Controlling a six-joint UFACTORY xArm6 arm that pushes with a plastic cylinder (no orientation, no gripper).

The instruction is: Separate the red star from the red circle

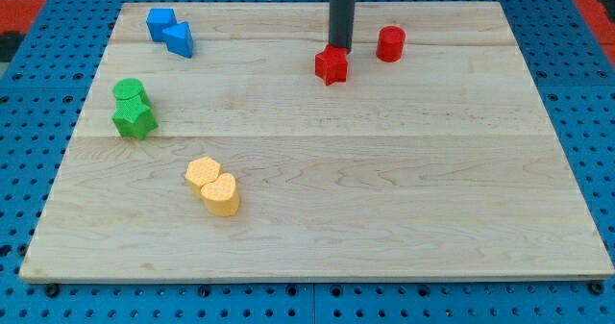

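Observation:
The red star (331,65) lies on the wooden board near the view's top, a little right of centre. The red circle (390,44) stands to its upper right, apart from it by a gap about one block wide. My tip (340,49) comes down from the view's top as a dark rod and ends right at the star's upper edge, touching or almost touching it. The tip is left of the red circle and clear of it.
Two blue blocks (170,31) sit together at the top left. A green circle (129,91) and green star (134,120) touch at the left. Two yellow blocks (212,186) touch at lower left of centre. The board's edge (317,278) runs along the bottom.

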